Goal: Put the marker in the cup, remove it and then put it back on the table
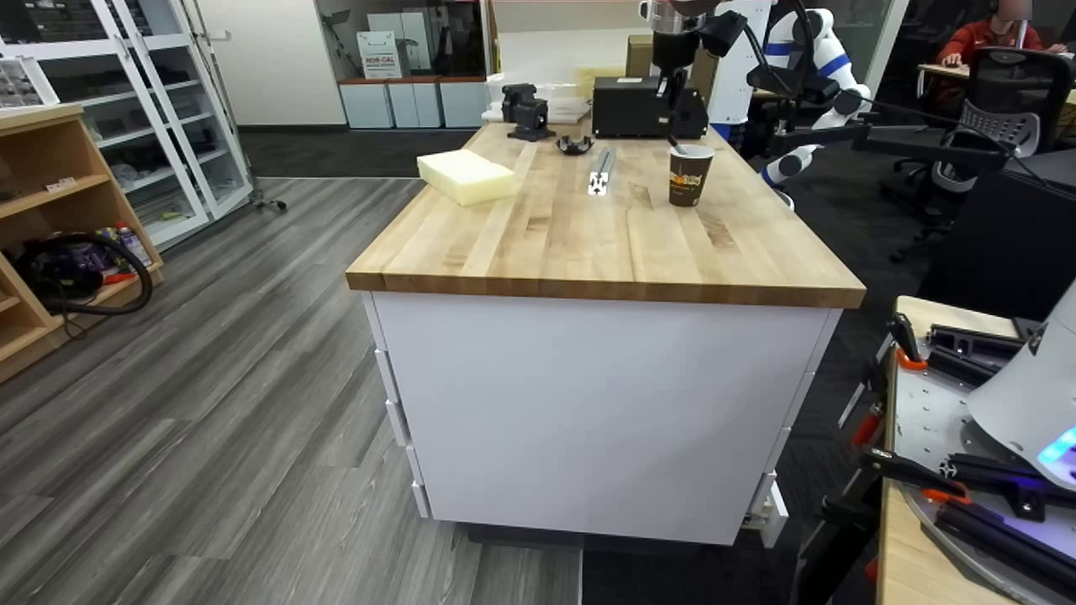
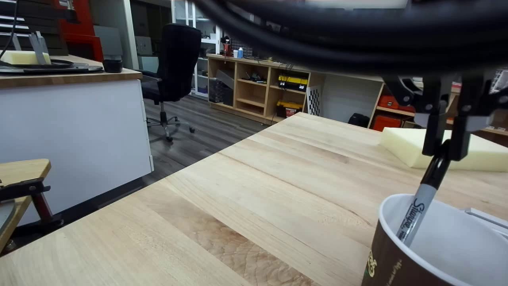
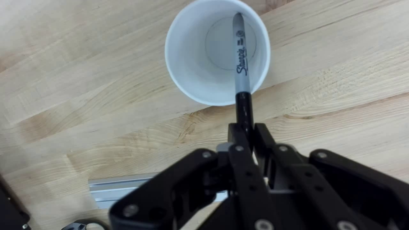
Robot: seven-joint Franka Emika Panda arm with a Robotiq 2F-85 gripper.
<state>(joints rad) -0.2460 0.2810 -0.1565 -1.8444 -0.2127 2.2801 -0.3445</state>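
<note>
Bench: light wood top, white base. Clock centred on the cup, per view. In an exterior view a black box stands on the bench at 11 o'clock. A pale yellow block lies at 9, well apart from the cup. Metal rail, also near 9, between block and cup; wrist view puts it at 7. Cup upright on the bench, dark brown outside, white inside. Black fingers narrow, pinching the marker by its black end; in the wrist view their tips sit between 5 and 6, outside the rim. Marker grey below the black, tilted, lower part inside the cup: passes over the rim at 5, grey end at 1. Can't tell if it touches the cup's floor.
</note>
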